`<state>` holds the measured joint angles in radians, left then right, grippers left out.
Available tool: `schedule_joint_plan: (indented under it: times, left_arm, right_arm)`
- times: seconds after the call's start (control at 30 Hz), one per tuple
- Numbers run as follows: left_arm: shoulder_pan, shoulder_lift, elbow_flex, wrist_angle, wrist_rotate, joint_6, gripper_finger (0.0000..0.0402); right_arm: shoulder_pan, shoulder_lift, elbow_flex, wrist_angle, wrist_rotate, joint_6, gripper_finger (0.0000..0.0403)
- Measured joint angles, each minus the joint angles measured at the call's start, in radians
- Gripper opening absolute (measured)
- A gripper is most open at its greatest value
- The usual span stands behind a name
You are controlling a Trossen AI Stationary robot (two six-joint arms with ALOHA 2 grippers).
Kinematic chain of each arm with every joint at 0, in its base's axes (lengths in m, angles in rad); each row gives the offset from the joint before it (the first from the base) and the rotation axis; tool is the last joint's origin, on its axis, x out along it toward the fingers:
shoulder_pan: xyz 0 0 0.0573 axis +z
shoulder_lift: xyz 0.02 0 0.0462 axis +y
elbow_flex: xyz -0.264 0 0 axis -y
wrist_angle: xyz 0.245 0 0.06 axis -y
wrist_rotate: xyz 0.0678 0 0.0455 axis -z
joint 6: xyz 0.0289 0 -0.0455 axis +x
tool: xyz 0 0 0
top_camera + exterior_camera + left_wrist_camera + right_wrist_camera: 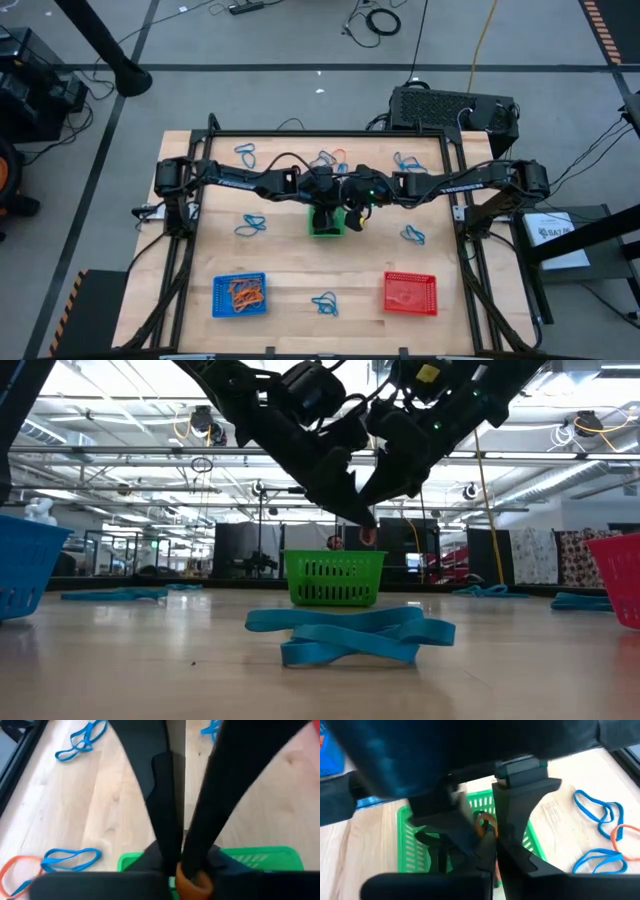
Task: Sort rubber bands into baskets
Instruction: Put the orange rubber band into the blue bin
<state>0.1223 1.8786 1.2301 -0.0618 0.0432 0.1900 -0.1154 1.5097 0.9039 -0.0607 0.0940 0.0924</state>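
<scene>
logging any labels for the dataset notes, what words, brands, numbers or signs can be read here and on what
No text can be read with certainty.
Flat white box beside the table's right edge, high view: dark printed lettering, too small and blurred to read.
Small green rectangular plastic mesh basket, blue one and red one: no lettering shows.
Black boxy unit behind the table: no label readable.

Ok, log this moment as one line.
left gripper: above green basket | right gripper: shut on orange rubber band, above same basket | stage: handover/drop
</scene>
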Motion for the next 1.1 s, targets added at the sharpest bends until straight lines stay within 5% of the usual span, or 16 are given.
schedule_joint_plan:
  times: [0.1, 0.37, 0.57, 0.87, 1.1]
  left_arm:
    - [0.000, 0.000, 0.000, -0.009, -0.005, 0.006, 0.0015]
    - [-0.002, 0.002, -0.002, -0.012, 0.000, -0.001, 0.0015]
    - [-0.001, -0.014, 0.000, -0.093, -0.027, 0.003, 0.0015]
    - [-0.023, -0.141, 0.053, -0.519, -0.048, -0.064, 0.0012]
    - [-0.124, -0.321, 0.083, -0.917, 0.046, -0.320, 0.0006]
  right_arm:
    - [0.000, 0.000, 0.000, -0.007, 0.001, -0.013, 0.0033]
    - [-0.017, -0.002, 0.002, -0.034, 0.129, -0.133, 0.0088]
    - [-0.024, -0.002, 0.002, -0.123, 0.122, -0.109, 0.0157]
    - [-0.017, -0.002, 0.002, -0.246, 0.116, -0.032, 0.0203]
    - [0.024, 0.006, 0.001, -0.243, 0.113, 0.035, 0.0200]
